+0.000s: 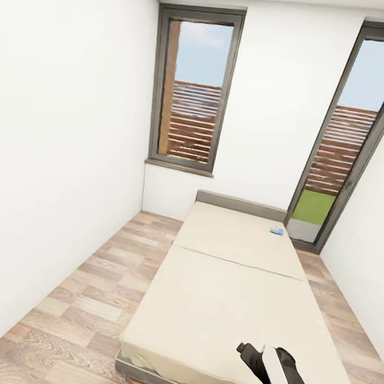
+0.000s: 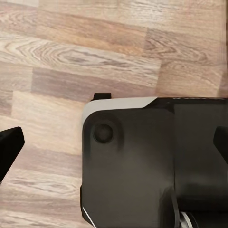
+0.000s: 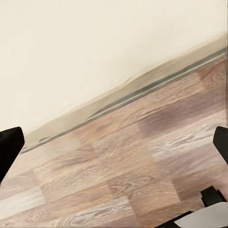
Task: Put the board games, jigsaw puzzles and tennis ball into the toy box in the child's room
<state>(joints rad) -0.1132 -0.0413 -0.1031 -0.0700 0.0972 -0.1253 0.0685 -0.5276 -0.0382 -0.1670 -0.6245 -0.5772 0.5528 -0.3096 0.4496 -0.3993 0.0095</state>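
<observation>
White walls, two tall grey-framed windows, plank floor (image 1: 91,300), and the bed (image 1: 232,287) runs long down the middle of the room. Up at the far end, near the headboard (image 1: 240,205) on the right-hand side, sits a small light-blue board game (image 1: 277,231), flat on the beige mattress. It's too small from here to read any print.

Right gripper (image 1: 260,361) hovers over the near corner of the bed, well short of that box. In its wrist view both fingertips (image 3: 9,149) sit wide at the frame edges with nothing between them, so the jaws are spread and empty, looking down on the mattress edge and floor. Left wrist view: same story, fingers (image 2: 9,145) spread wide over the floor and the robot's own dark base (image 2: 152,161).

That box looks light, stiff and thin, probably slick. Lying flat on a soft mattress, it's likely best pinched across its short width, pressing slightly into the padding. The base must roll closer first.
</observation>
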